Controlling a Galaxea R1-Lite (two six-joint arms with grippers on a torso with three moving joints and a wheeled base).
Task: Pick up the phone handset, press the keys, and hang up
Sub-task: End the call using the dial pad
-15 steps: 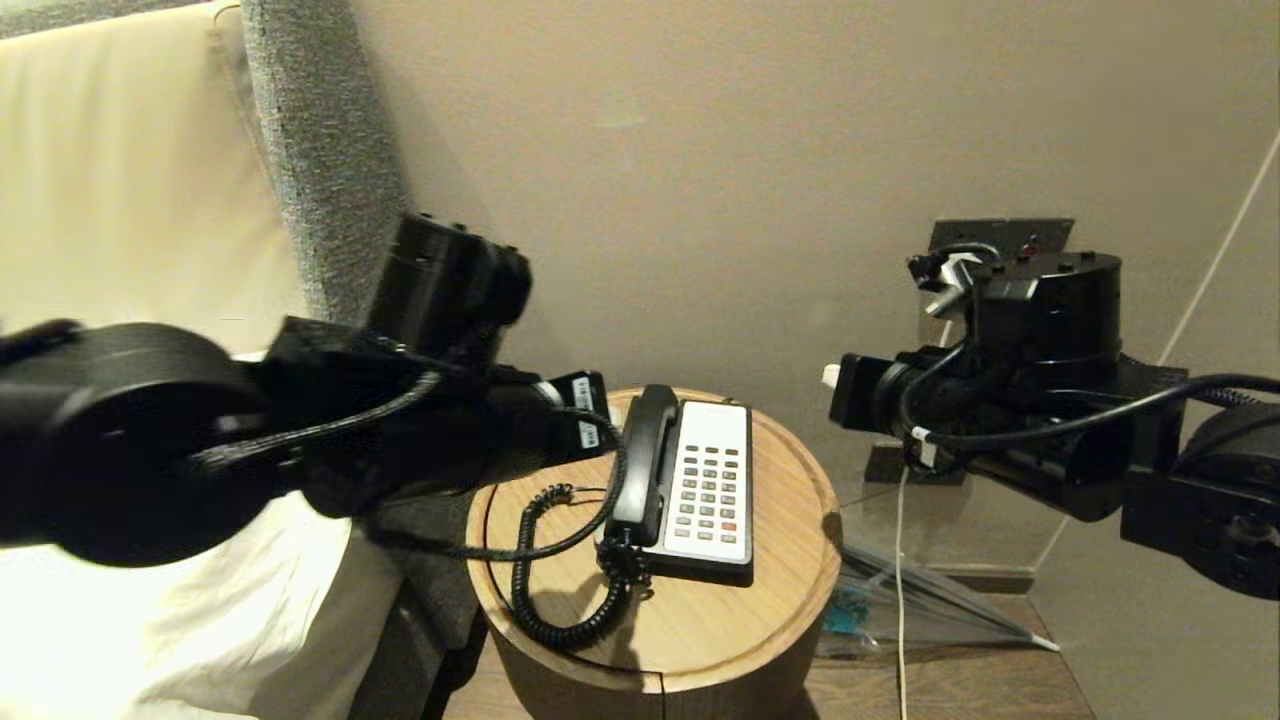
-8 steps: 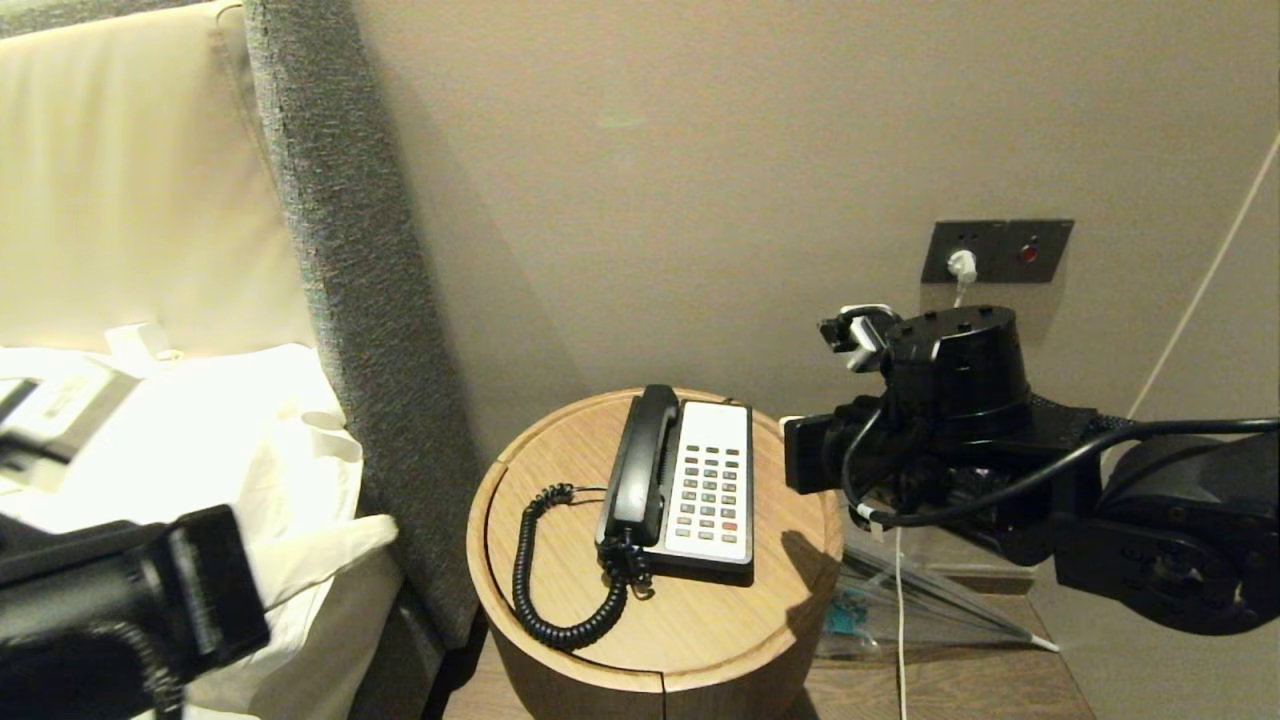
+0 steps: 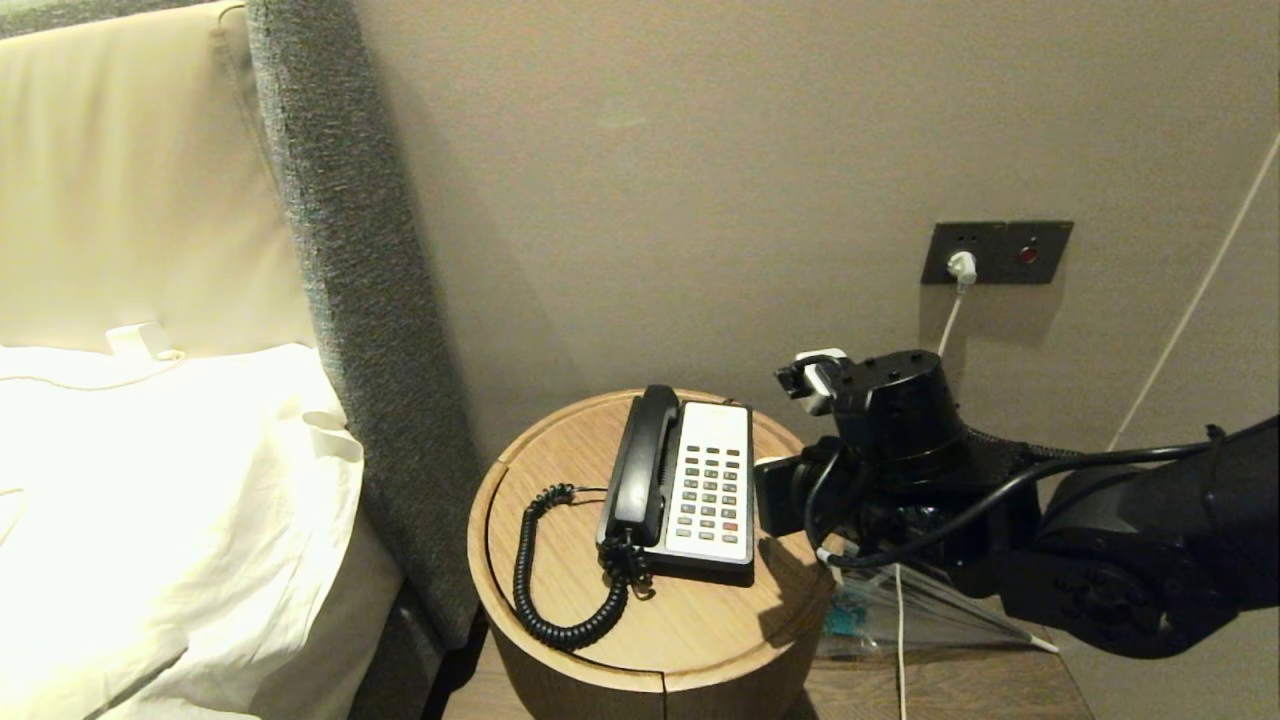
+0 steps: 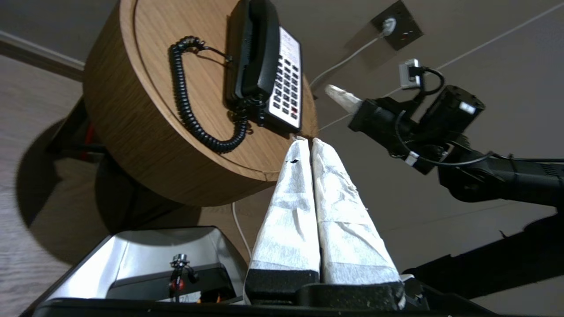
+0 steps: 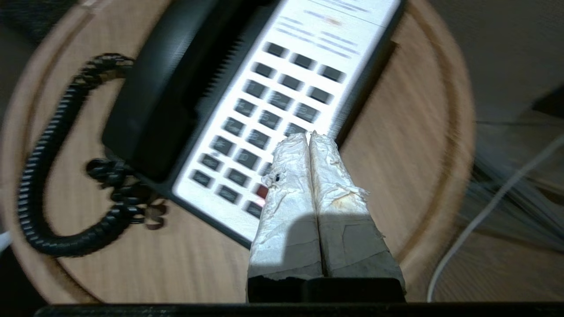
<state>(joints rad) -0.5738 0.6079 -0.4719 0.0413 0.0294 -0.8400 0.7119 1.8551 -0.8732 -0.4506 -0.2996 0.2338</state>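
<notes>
Handset [image 3: 640,460] lies in its cradle on the left side of the phone base [image 3: 700,565], keys [image 3: 708,492] to its right, all on a round wooden table [image 3: 560,600]. Right gripper [image 5: 308,135] hovers over the keys' right edge, fingers pressed together, empty. Left gripper [image 4: 305,140] higher, nearer than the table, pressed together, empty.

Round wooden side table [image 3: 700,630] bearing a black-and-cream phone base [image 3: 712,560], its coiled cord [image 3: 545,590] looped across the top.

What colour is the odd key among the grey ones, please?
Red; the red key shows largest in the right wrist view.
</notes>
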